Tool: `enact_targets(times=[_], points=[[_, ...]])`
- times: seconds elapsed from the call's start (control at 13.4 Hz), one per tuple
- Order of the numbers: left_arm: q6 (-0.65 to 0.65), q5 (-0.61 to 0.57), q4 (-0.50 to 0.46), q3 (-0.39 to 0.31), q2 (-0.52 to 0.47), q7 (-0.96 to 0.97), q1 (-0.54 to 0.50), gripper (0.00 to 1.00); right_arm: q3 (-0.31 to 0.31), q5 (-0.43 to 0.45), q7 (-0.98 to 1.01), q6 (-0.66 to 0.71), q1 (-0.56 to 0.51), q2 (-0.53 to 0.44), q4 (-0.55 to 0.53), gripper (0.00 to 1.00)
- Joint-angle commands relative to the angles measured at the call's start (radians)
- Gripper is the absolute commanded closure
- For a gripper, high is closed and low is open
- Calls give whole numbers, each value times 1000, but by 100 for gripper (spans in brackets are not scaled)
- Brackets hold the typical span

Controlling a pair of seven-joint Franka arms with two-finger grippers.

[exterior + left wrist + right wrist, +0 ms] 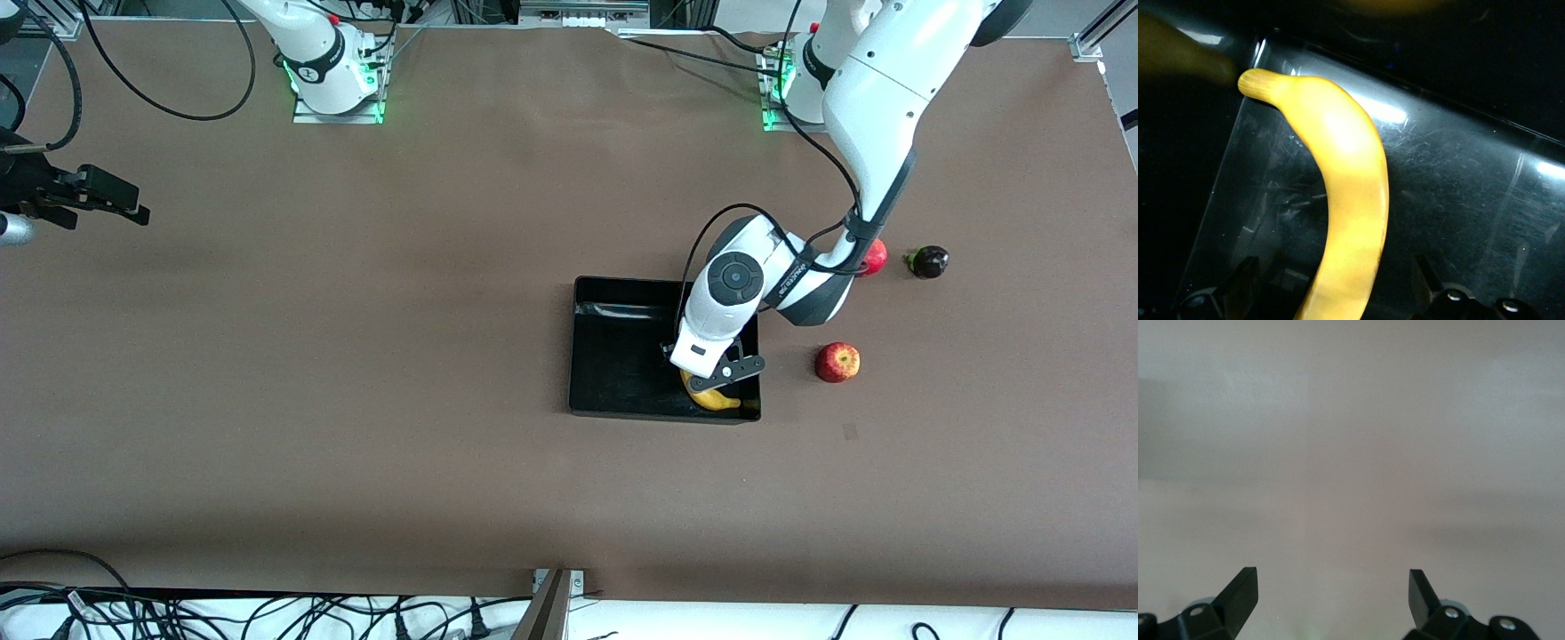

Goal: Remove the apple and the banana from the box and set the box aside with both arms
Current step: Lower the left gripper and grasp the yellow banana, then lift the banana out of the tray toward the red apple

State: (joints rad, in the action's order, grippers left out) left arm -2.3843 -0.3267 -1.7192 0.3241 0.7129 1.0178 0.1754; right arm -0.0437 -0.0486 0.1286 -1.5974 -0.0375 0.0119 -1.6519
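The black box (613, 356) sits mid-table. The yellow banana (714, 397) lies inside it, in the corner nearest the front camera at the left arm's end. My left gripper (722, 380) is low over the banana and open. In the left wrist view the banana (1351, 200) runs between the spread fingers (1245, 283) on the glossy box floor (1458, 187). The red-and-yellow apple (837, 362) sits on the table beside the box, toward the left arm's end. My right gripper (124, 206) waits open and empty at the right arm's end of the table, and its fingers (1241, 593) show over bare table.
A red pomegranate (877, 258) is partly hidden by the left arm. A dark round fruit with a green stem (929, 261) sits beside it. Both are farther from the front camera than the apple. Cables lie along the table's front edge.
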Motion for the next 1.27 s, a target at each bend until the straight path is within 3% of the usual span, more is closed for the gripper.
enact_targets(times=[0.0, 0.22, 0.52, 0.9, 1.19], points=[[-10, -9, 6, -17, 2, 21, 18, 39, -4, 3, -6, 16, 5, 5, 20, 0], [-10, -12, 6, -19, 2, 21, 18, 98, -4, 3, -6, 16, 5, 5, 20, 0], [10, -12, 6, -22, -21, 8, 16, 100, -4, 3, -6, 16, 5, 5, 20, 0], [174, 8, 39, -20, -79, -25, 18, 100, -4, 3, -6, 16, 5, 5, 20, 0], [358, 106, 108, -10, -130, -88, 18, 100, -5, 3, -3, 16, 5, 5, 20, 0]])
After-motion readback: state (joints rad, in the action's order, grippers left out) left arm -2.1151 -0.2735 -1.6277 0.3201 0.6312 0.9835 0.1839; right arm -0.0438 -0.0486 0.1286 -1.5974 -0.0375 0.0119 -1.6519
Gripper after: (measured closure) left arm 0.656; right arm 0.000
